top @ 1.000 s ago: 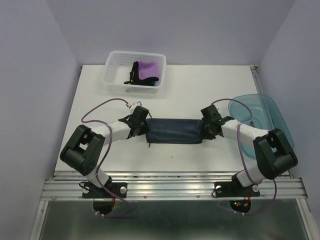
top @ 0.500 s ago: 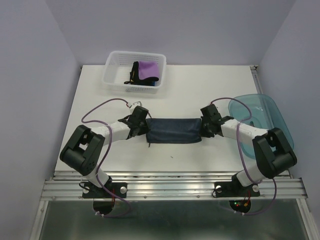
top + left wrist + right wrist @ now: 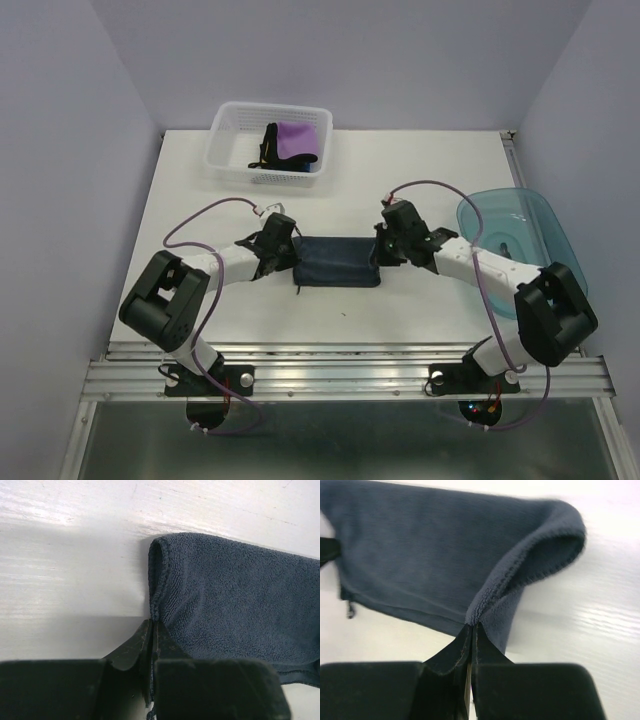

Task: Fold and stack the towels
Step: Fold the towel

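A dark navy-grey towel [image 3: 335,262] lies folded in a strip at the table's middle. My left gripper [image 3: 281,256] is shut on its left end; in the left wrist view the towel's [image 3: 235,605] folded edge runs into the closed gripper [image 3: 152,625]. My right gripper [image 3: 385,248] is shut on the right end, which is lifted off the table and curls over toward the left. In the right wrist view the raised towel [image 3: 445,560] edge is pinched at the gripper [image 3: 472,626]. A purple towel [image 3: 297,140] and a black towel [image 3: 268,146] lie in the basket.
A white mesh basket [image 3: 232,160] stands at the back left of the table. A translucent blue tub [image 3: 520,235] sits at the right edge, behind the right arm. Purple cables loop over both arms.
My right gripper has closed on the towel's right end and carried it leftward and up, so the strip looks shorter. The left gripper has kept its place and its grip.
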Robot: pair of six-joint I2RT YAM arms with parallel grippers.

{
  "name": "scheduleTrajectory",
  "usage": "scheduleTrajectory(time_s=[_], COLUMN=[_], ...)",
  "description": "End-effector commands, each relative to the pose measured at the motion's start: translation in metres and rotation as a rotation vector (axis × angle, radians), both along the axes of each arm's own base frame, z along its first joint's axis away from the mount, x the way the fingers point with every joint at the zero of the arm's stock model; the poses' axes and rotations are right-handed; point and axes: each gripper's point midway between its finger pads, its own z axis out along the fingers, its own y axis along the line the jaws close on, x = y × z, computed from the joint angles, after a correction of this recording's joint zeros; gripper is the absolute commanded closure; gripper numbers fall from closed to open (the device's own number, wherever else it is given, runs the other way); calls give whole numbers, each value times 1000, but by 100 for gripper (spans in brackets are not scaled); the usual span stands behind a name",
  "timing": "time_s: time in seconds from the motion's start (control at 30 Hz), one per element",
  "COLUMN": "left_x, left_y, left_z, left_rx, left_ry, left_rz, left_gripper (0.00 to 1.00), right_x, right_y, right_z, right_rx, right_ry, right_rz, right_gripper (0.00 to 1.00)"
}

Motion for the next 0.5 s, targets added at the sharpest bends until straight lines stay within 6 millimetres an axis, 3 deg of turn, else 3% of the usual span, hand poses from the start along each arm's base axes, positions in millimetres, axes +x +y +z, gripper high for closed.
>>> scheduleTrajectory(time_s=[0.0, 0.17, 0.47], left_x=[-7, -11, -13], left_y=[7, 12, 15], left_z=[-2, -7, -11], left_rx=[-4, -19, -37], left_ry=[8, 32, 48], left_rz=[6, 18, 28], left_gripper=[100, 100, 100], right_x=[21, 17, 8], right_y=[58, 105, 167], right_z=[52, 63, 58], right_rx=[90, 121, 155], right_ry=[-146, -163, -140], right_rz=[126, 231, 372], right_gripper=[99, 99, 99])
